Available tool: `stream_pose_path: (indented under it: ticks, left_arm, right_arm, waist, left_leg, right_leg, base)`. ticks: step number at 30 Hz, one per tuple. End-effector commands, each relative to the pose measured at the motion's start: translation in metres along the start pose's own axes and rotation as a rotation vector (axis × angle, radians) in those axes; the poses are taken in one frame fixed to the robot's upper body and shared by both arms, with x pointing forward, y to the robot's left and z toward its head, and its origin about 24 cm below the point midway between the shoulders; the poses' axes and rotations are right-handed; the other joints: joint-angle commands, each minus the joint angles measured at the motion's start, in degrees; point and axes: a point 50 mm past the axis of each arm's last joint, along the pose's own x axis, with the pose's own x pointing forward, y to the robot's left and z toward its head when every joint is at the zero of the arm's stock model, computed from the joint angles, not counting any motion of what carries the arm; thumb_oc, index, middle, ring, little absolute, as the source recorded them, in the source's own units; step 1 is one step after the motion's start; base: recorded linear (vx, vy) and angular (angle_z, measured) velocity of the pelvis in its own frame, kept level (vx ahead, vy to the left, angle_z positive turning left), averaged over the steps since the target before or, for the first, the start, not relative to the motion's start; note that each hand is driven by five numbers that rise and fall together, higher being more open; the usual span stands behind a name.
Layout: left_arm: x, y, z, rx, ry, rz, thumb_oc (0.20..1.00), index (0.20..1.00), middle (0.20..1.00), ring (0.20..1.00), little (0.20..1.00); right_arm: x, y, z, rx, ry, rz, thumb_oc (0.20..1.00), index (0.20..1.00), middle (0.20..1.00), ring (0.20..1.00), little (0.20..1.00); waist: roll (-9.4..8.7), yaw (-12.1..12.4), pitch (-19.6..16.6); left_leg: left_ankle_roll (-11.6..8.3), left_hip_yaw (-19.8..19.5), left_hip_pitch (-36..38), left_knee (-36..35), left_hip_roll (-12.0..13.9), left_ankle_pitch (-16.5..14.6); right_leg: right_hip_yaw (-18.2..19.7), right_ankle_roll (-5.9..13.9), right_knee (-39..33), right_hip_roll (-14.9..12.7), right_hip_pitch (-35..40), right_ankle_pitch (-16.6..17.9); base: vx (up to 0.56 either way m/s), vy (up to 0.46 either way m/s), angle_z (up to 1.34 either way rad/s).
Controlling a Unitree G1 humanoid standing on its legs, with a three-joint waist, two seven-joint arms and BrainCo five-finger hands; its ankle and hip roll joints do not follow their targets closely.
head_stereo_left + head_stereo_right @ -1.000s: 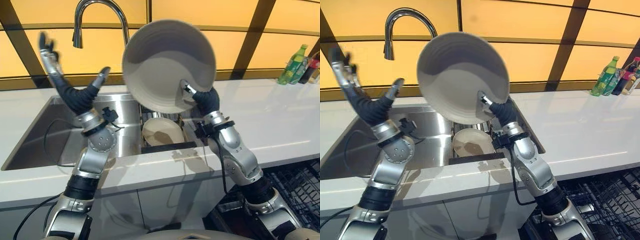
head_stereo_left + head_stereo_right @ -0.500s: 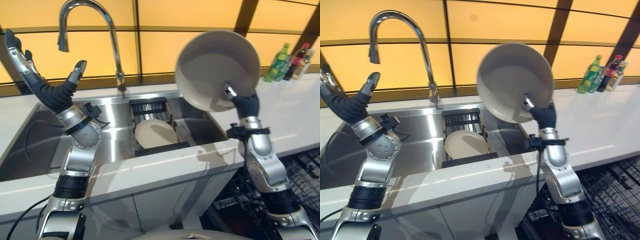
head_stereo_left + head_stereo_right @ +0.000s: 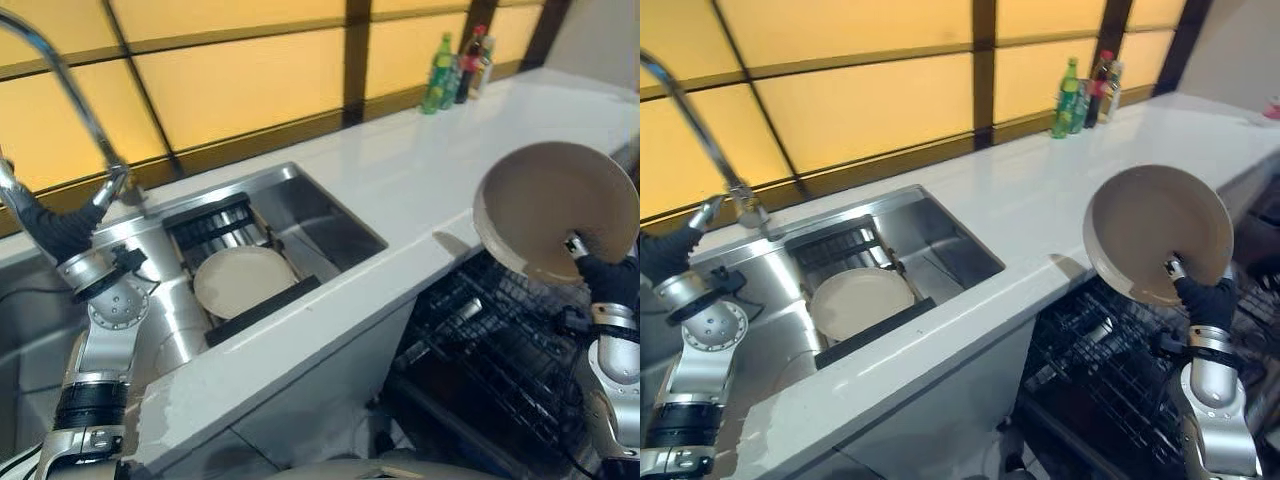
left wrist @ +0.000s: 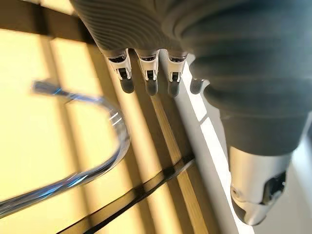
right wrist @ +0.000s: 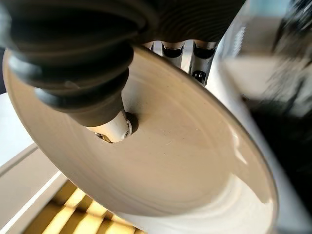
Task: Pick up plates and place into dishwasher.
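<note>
Left eye view: since a moment ago our camera has swung right, and our right hand (image 3: 607,282) has carried the plate (image 3: 555,205) from above the sink (image 3: 330,215) out to three o'clock, over the open dishwasher rack (image 3: 490,350). Thumb on the plate's face, fingers behind, we hold its lower edge with it tilted up. We judge lowering it into a rack slot comes next. A second plate (image 3: 240,280) waits in the sink at nine o'clock. Our left hand (image 4: 151,73), fingers straight and empty, is raised by the faucet (image 3: 60,90). Bottles (image 3: 455,70) stand at one o'clock; no writing is readable.
</note>
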Motion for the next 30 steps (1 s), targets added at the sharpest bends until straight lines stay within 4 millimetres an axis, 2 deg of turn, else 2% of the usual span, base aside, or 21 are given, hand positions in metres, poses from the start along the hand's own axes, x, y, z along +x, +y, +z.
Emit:
stream_pose_path:
  ticks: [1,4,11,17,23,30]
  left_arm:
    - [0.013,0.009,-0.012,-0.032,0.065,0.166,1.000,1.000,1.000,1.000,1.000]
    - [0.007,0.011,-0.030,-0.029,0.182,0.223,1.000,1.000,1.000,1.000,1.000]
    - [0.001,0.016,-0.045,-0.006,0.279,0.262,1.000,1.000,1.000,1.000,1.000]
    - [0.005,0.013,-0.042,-0.031,0.280,0.281,1.000,1.000,1.000,1.000,1.000]
    - [0.015,0.010,-0.037,-0.052,0.264,0.281,1.000,1.000,1.000,1.000,1.000]
    - [0.025,0.008,-0.031,-0.059,0.242,0.264,1.000,1.000,1.000,1.000,1.000]
  right_arm:
    - [0.025,-0.015,0.041,-0.064,-0.232,-0.014,0.200,0.200,0.200,0.200,0.200]
    - [0.029,-0.023,0.039,-0.135,-0.229,-0.020,0.200,0.200,0.200,0.200,0.200]
    - [0.037,-0.037,0.033,-0.391,-0.193,0.000,0.200,0.200,0.200,0.200,0.200]
    - [0.053,-0.041,0.034,-0.710,-0.163,0.081,0.200,0.200,0.200,0.200,0.200]
    - [0.070,-0.039,0.039,-0.851,-0.126,0.158,0.200,0.200,0.200,0.200,0.200]
    - [0.079,-0.033,0.042,-0.906,-0.076,0.306,0.200,0.200,0.200,0.200,0.200]
  waist:
    - [2.36,-3.2,4.3]
    - [3.70,-4.3,6.0]
    - [5.30,-5.5,8.4]
    - [6.37,-5.4,10.5]
    - [7.15,-4.5,12.1]
    - [7.02,-3.4,12.3]
  left_leg:
    - [5.62,-0.9,-3.4,3.0,-2.3,-3.0]
    - [5.43,0.0,-4.4,3.4,-2.6,-2.8]
    - [4.72,0.2,-5.4,3.7,-2.9,-2.3]
    - [3.78,-0.6,-7.3,4.3,-3.0,-1.8]
    - [2.89,-1.7,-9.4,4.3,-2.8,-0.8]
    - [1.98,-3.0,-10.4,3.7,-2.4,-0.2]
  right_leg:
    - [-2.2,2.17,9.0,-1.9,-3.4,-5.9]
    - [-1.3,2.17,9.4,-2.1,-4.8,-5.9]
    - [-0.2,1.83,10.0,-1.9,-6.3,-6.4]
    - [0.1,1.16,10.8,-1.6,-8.3,-6.9]
    - [-0.3,0.50,10.6,-1.4,-9.3,-7.2]
    - [-1.7,-0.05,9.8,-1.4,-9.5,-7.3]
  base:
    - [-0.07,0.100,-0.40]
    - [-0.06,0.074,-0.32]
    - [-0.02,0.022,-0.15]
    - [-0.05,0.007,-0.04]
    - [-0.06,-0.034,-0.02]
    - [-0.03,-0.072,0.01]
